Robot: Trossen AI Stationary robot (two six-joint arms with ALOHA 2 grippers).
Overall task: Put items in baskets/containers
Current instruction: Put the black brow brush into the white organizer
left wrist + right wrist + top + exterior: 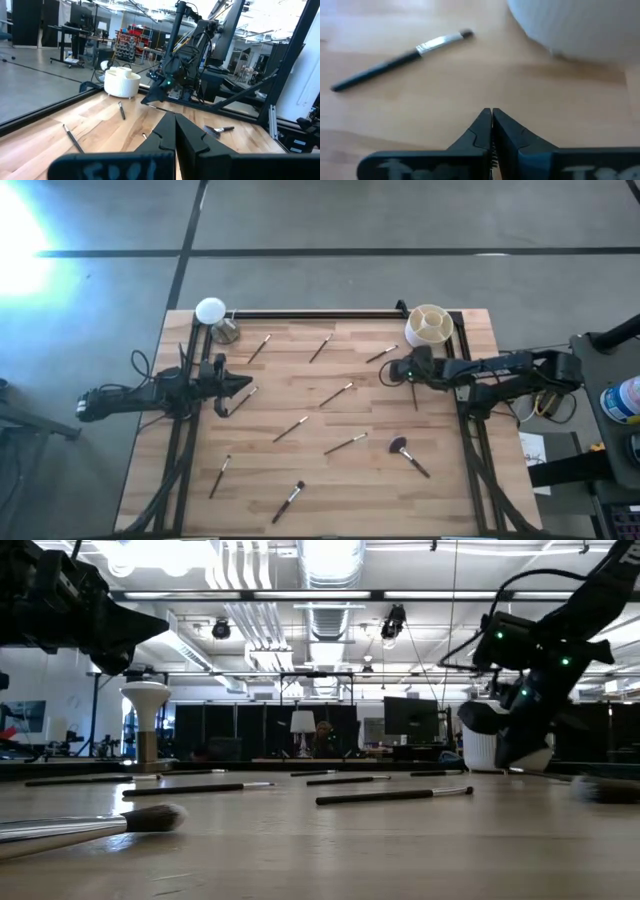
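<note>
**Inspector:** Report the arms first.

**Assistant:** Taking the desk (300, 470) centre in the overhead view as the dial, the right gripper (400, 370) sits at about two o'clock, just beside the cup (428, 326) and low over the wood. Its fingers (482, 131) are pressed together with a thin brush handle between them. The left gripper (243, 385) waits at about nine o'clock, fingers likewise clenched but empty.

**Inspector:** And the task's things?

**Assistant:** The other brushes (335, 395) all lie flat, scattered across the desk; I count roughly ten. None shows inside the cup. One dark-handled brush (400, 60) with a silver collar lies near the right gripper and the cup's wall. The fluffy-headed brush (408, 456) lies at about four o'clock.

**Inspector:** Why scattered flat?

**Assistant:** My judgement: thin round handles settle wherever they fall, and spreading them apart leaves room for fingers to close on each singly.

**Inspector:** Materials?

**Assistant:** The desk is pale planked wood with a smooth grain. The cup is round, cream-white and matte, with inner dividers. Handles are slim rods, all dark. A white disc on a brass-coloured stand (212, 315) stands at eleven o'clock, apart from the work.

**Inspector:** Progress?

**Assistant:** The sorting appears barely begun. The right arm's nearness to the cup suits it for the brushes on that side.
</note>
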